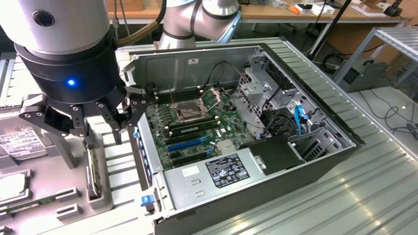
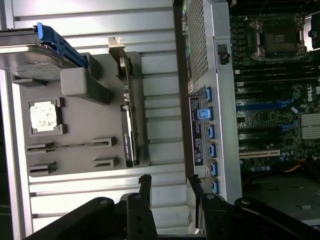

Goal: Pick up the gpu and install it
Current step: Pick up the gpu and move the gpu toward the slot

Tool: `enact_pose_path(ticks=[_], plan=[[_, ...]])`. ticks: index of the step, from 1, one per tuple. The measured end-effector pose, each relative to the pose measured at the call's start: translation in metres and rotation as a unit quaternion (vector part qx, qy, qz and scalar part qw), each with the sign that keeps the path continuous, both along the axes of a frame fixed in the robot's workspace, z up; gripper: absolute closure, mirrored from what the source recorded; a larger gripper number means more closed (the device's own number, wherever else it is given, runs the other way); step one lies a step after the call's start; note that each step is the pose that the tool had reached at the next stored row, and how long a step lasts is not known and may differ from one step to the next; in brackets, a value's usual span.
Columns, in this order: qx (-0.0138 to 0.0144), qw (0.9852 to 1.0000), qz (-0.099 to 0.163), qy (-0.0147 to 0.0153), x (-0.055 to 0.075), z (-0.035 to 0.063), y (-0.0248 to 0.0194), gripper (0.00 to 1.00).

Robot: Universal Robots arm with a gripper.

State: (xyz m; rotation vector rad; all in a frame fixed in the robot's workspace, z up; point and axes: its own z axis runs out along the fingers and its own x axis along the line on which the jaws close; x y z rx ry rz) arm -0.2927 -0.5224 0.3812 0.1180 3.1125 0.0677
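The gpu (image 2: 129, 117) is a thin card standing on its edge in a slot of the grey holder tray (image 2: 95, 125), with its silver bracket (image 2: 116, 49) at one end. In the exterior view the gpu (image 1: 93, 177) stands just outside the case wall, at that view's left. My gripper (image 1: 107, 136) hangs above it, open, with nothing between the fingers. In the wrist view my gripper (image 2: 170, 187) sits off the card's far end, over the ribbed table, not touching it. The open computer case (image 1: 313, 122) lies on its side with the motherboard (image 1: 189, 117) and its expansion slots (image 2: 260, 106) exposed.
The tray also holds a silver hard drive (image 2: 27, 55) with a blue handle, a processor chip (image 2: 44, 116) and a narrow memory stick (image 2: 70, 146). The case's rear wall (image 2: 207, 100) rises between the tray and the motherboard. A power supply (image 1: 222, 171) fills the case's near corner.
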Motion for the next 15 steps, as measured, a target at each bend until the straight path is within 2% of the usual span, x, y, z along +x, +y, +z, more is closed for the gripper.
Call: enact_pose_path(ticks=[15], plan=[[0.0, 1.0, 0.0, 0.0, -0.0059, -0.0078, 0.0012, 0.58]])
